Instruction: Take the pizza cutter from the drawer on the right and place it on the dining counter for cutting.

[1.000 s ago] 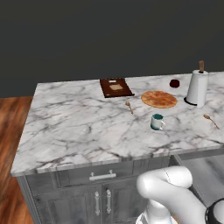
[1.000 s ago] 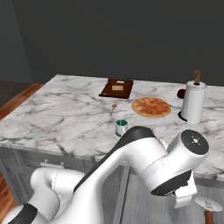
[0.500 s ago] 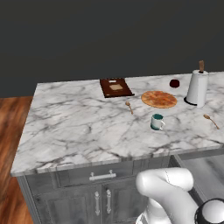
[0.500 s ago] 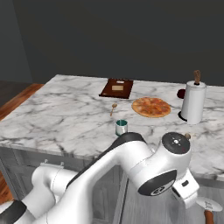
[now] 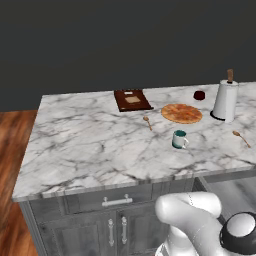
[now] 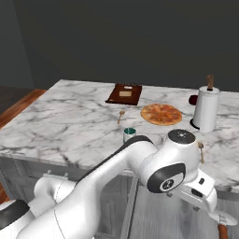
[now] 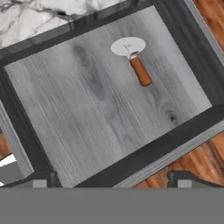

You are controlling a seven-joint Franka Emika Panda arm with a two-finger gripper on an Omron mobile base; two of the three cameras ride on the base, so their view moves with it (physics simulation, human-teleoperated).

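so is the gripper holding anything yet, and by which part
Nothing is held. The gripper is open above the drawer, and the pizza cutter lies untouched on the drawer floor, well apart from the fingertips.

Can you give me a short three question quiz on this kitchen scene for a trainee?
1. True or false: the pizza cutter lies inside the open drawer.
2. What stands nearest the pizza on the counter? A) paper towel roll B) toaster C) kettle
3. Fill in: the gripper above the drawer is ____.

Key: 1 true; 2 A; 3 open.
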